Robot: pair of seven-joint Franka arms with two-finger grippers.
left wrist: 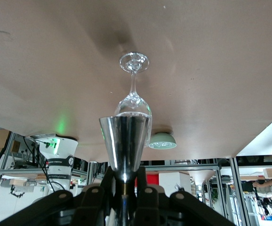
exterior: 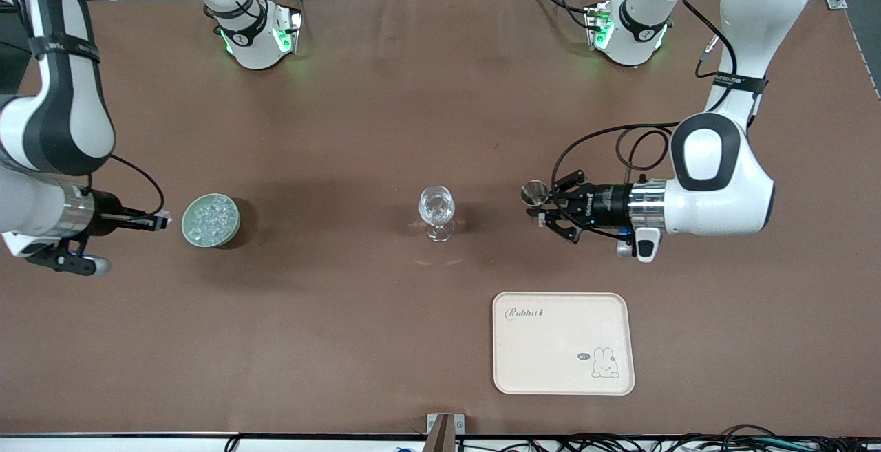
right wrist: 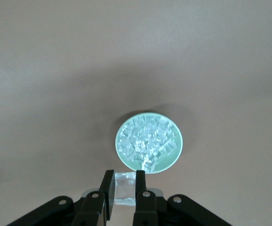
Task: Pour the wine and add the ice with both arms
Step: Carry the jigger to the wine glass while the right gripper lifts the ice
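Note:
A clear stemmed glass (exterior: 437, 211) stands upright at mid-table; it also shows in the left wrist view (left wrist: 133, 101). My left gripper (exterior: 544, 206) is shut on a small cone-shaped metal cup (exterior: 533, 192), held level beside the glass toward the left arm's end of the table; the cup (left wrist: 125, 146) sits between the jaws of the left gripper (left wrist: 125, 176). A green bowl (exterior: 210, 220) holds several ice cubes (right wrist: 148, 139). My right gripper (exterior: 160, 221) is shut on one ice cube (right wrist: 125, 188) just outside the bowl's rim (right wrist: 178, 150).
A cream tray (exterior: 563, 342) with a rabbit print lies nearer the front camera than the left gripper. The two arm bases (exterior: 258, 32) (exterior: 630, 29) stand at the table's top edge. The brown tabletop (exterior: 344, 314) is bare between bowl, glass and tray.

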